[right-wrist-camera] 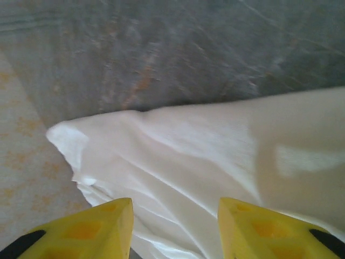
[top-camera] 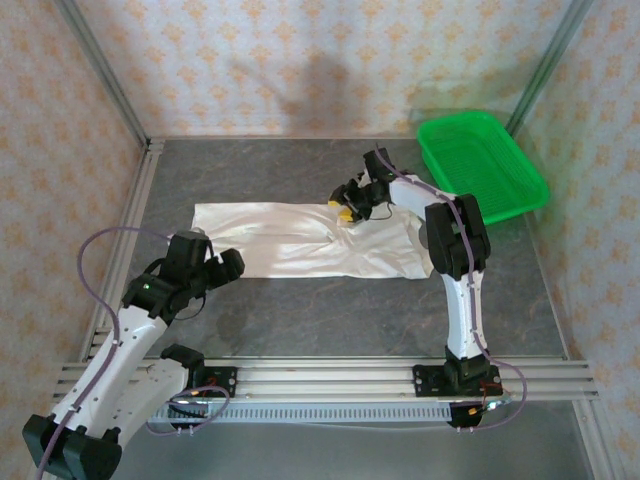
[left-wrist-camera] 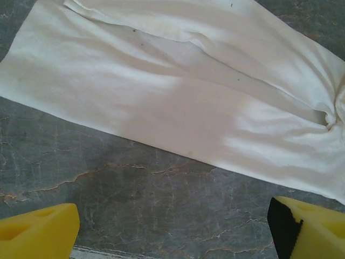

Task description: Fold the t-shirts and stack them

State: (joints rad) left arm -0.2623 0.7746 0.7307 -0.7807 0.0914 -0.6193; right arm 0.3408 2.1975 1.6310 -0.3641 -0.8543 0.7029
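A white t-shirt (top-camera: 300, 240) lies flat on the grey table as a long band running left to right, with creases near its middle. My right gripper (top-camera: 347, 207) hovers over the shirt's far edge near the middle. In the right wrist view its yellow fingers (right-wrist-camera: 102, 229) stand apart, the gripper (right-wrist-camera: 175, 216) open over wrinkled t-shirt cloth (right-wrist-camera: 205, 156). My left gripper (top-camera: 230, 265) sits at the shirt's near-left edge. The left gripper (left-wrist-camera: 173, 221) is wide open above bare table, just short of the t-shirt hem (left-wrist-camera: 178, 97).
A green plastic basket (top-camera: 480, 165) stands at the back right, just beyond the right arm. Patterned walls and metal frame posts close in the table on three sides. An aluminium rail (top-camera: 320, 378) carries both arm bases along the near edge.
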